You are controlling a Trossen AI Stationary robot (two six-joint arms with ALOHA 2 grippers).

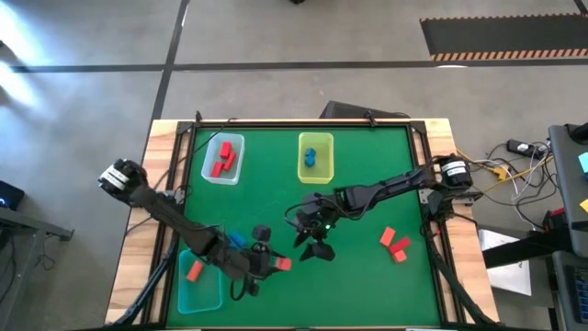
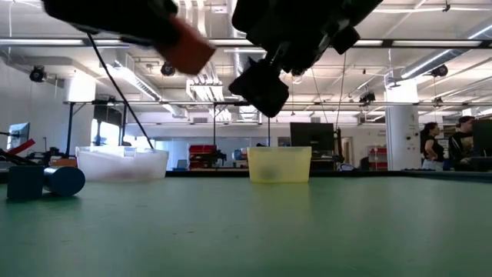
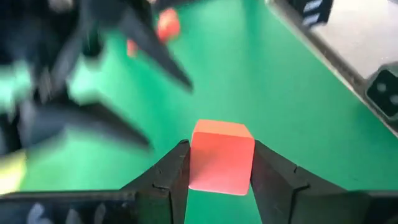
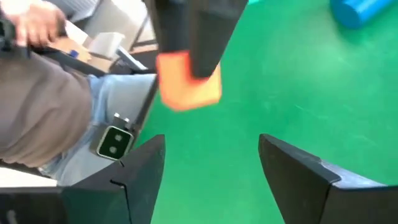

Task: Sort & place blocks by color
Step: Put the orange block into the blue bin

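My left gripper (image 1: pixel 276 264) is near the table's front, shut on an orange-red block (image 3: pixel 221 155), which also shows in the high view (image 1: pixel 284 264) and, above the table, in the low view (image 2: pixel 187 45). My right gripper (image 1: pixel 314 246) hangs open and empty just right of it, its fingers (image 4: pixel 211 140) apart above the green mat. A pale tray (image 1: pixel 223 158) holds red blocks. A yellow-green tray (image 1: pixel 315 156) holds blue blocks. A teal tray (image 1: pixel 200 280) holds one orange-red block (image 1: pixel 193 271). Blue blocks (image 1: pixel 236 240) and red blocks (image 1: pixel 395 244) lie loose on the mat. My left gripper pinches the orange-red block by two opposite side faces (image 3: pixel 198 163) between its two fingers. The fingers come from the table's left. The block is lifted clear of the mat, its top face free.
The loose blue pieces (image 2: pixel 46 182) lie by the left arm. The black frame (image 1: pixel 303 122) edges the green mat. A person in brown (image 4: pixel 43 106) stands past the table's front edge. There is open mat at the middle and right front.
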